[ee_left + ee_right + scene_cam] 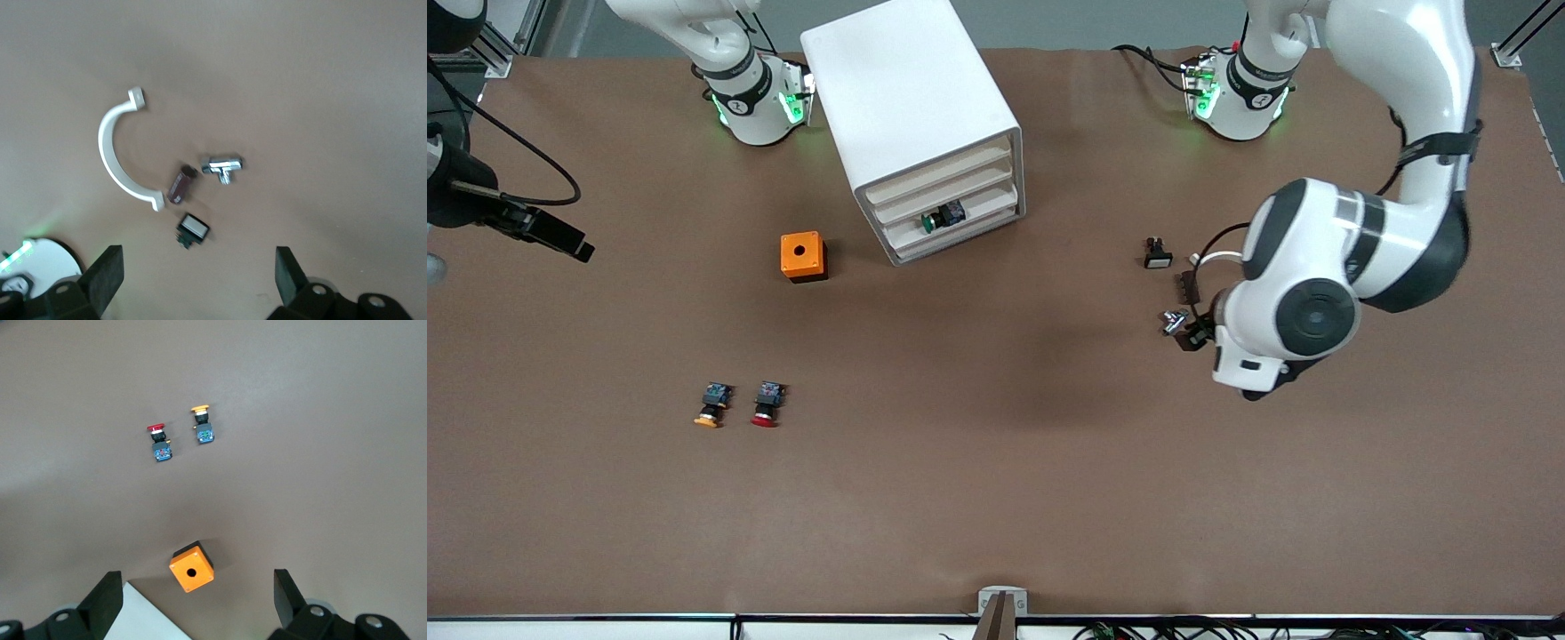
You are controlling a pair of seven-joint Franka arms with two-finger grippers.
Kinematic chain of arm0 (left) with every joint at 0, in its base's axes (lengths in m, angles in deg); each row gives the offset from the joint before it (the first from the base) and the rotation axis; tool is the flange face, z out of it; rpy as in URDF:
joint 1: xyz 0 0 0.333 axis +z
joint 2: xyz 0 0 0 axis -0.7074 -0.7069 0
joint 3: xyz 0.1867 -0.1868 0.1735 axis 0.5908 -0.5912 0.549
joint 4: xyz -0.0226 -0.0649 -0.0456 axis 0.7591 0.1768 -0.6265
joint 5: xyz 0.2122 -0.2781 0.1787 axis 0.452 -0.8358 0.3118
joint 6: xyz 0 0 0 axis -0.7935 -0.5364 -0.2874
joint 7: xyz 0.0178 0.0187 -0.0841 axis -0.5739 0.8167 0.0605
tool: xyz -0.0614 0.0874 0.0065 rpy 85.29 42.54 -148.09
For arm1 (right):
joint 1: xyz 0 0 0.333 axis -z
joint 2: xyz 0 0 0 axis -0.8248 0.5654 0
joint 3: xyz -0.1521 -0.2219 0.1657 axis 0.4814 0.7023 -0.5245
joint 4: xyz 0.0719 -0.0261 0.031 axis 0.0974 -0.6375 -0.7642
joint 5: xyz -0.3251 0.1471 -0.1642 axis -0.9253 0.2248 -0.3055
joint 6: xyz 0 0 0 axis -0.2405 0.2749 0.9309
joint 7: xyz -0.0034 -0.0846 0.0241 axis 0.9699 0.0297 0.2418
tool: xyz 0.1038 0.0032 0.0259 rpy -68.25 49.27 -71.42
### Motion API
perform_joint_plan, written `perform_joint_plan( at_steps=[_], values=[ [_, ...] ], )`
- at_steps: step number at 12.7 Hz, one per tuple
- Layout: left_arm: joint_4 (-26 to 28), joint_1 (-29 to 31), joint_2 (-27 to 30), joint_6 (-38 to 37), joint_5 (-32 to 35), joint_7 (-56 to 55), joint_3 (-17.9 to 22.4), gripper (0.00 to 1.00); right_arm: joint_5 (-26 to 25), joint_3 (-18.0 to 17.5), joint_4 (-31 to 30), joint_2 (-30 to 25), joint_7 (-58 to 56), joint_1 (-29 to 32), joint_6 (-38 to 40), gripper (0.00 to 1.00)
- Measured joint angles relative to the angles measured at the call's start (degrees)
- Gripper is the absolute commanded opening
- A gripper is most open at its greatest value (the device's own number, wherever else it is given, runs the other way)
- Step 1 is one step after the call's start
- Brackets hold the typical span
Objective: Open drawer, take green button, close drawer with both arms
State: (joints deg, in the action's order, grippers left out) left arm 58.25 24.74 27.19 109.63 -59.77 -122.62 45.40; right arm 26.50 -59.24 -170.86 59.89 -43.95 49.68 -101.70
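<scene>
Left pincer point(197, 273): I see both fingers spread wide in its wrist view, nothing between them. It hangs over the small parts at the left arm's end of the table point(996, 498). Right pincer point(197, 593): fingers equally wide apart, empty, up over the orange box point(192, 567) at the right arm's end; in the front view I can't make out the pincer itself, only dark hardware at that edge.

Green button point(941, 217) lies on its side in one of the cabinet's drawers point(969, 213), cap toward the right arm's end. That drawer reads as the third slot down on the white cabinet point(911, 116); I can't tell how far it is pulled out. The cabinet sits between the two arm bases, its front angled toward the camera.

Orange box in the front view point(804, 257): beside the cabinet toward the right arm's end, apart from it, round hole in its top face. Nearer the camera than that, the yellow-capped button point(713, 404) and red-capped button point(767, 404) lie just beside each other, not touching.

Under the left wrist: white curved clamp point(123, 160), small brown cylinder point(181, 185), chrome T-shaped piece point(223, 165), and a small black switch with a white face point(192, 230). The cylinder lies between the clamp and the chrome piece; all close together.
</scene>
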Motion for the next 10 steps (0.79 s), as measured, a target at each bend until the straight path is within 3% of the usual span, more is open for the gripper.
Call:
perform_joint_plan(
  at_steps=[6, 10],
  values=[
    [0.01, -4.53, -7.18, 0.04, -18.85, -28.83, 0.00, 0.99, 1.62, -0.32, -0.05, 1.12, 15.11, -7.12, -0.04, 1.00],
    [0.44, -6.76, -12.91, -0.11, -28.20, -44.07, -0.03, 0.93, 6.72, -0.32, -0.06, 2.60, 21.91, -8.30, -0.20, 1.00]
  ],
)
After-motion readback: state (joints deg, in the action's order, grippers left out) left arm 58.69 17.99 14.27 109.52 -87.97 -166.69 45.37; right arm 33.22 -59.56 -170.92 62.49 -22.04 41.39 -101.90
